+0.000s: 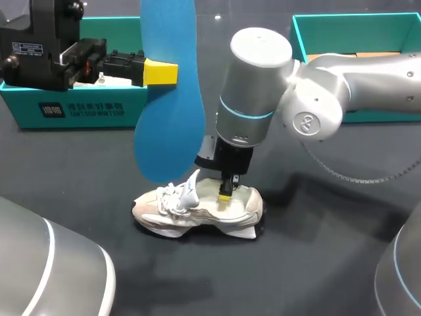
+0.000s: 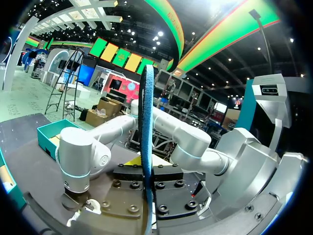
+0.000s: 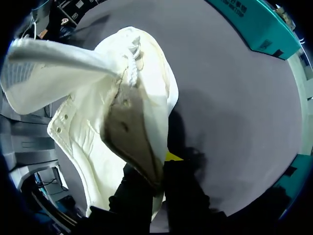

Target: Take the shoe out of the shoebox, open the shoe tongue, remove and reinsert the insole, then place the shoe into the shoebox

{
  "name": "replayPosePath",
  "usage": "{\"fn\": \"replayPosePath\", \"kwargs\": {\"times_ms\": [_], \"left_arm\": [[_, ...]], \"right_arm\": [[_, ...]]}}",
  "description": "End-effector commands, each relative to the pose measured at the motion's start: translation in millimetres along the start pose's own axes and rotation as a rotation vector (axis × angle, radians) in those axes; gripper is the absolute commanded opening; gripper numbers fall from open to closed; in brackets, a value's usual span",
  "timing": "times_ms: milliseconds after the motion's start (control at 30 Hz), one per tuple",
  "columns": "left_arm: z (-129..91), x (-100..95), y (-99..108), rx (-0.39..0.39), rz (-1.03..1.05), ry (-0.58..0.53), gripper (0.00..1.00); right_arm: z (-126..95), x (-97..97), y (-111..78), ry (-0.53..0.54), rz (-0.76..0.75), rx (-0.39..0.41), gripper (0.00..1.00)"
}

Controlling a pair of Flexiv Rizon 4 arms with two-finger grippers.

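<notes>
The insole (image 1: 168,118) hung upright in the air, its lower end high above the shoe (image 1: 197,209), clenched at one long edge by the left fingers (image 1: 161,72); thin foam, light and floppy by my judgement, so it would likely buckle if pushed in from high up. The shoe stood on its sole on the bench (image 1: 316,257), tongue (image 1: 191,187) lifted; the right fingers (image 1: 225,195) pinched its side wall at the opening, one inside, one outside; the upper looked soft and would give, so that hold probably steadied more than fixed it. Open bench lay all round the shoe; the shoebox (image 1: 72,108) stood well behind at the left, a second teal box (image 1: 309,39) behind at the right; the right arm (image 1: 316,99) crowded the shoe's mouth.
</notes>
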State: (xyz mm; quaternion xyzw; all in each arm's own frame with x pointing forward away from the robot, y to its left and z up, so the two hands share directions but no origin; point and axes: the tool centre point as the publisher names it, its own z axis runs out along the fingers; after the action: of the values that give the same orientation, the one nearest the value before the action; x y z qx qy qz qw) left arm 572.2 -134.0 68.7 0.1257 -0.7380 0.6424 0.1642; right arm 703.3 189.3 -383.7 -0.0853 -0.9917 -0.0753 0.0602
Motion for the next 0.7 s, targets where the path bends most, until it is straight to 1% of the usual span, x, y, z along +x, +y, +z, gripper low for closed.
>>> {"fn": "replayPosePath", "kwargs": {"times_ms": [33,233,400,567,700], "left_arm": [[1,-1.3,-2,-0.006,-0.001,0.002,0.0],[1,-1.3,-2,-0.006,-0.001,0.002,0.0],[1,-1.3,-2,-0.006,-0.001,0.002,0.0],[1,-1.3,-2,-0.006,-0.001,0.002,0.0],[1,-1.3,-2,-0.006,-0.001,0.002,0.0]], "right_arm": [[-15,7.7,-5.1,-0.011,-0.001,-0.02,0.0],[-30,13.4,-6.8,-0.012,0.057,-0.054,0.0],[-38,17.2,-4.0,-0.012,0.159,-0.082,0.0],[-44,19.3,4.8,-0.021,0.324,-0.118,0.0],[-50,23.4,10.2,-0.04,0.501,-0.145,0.0]]}}
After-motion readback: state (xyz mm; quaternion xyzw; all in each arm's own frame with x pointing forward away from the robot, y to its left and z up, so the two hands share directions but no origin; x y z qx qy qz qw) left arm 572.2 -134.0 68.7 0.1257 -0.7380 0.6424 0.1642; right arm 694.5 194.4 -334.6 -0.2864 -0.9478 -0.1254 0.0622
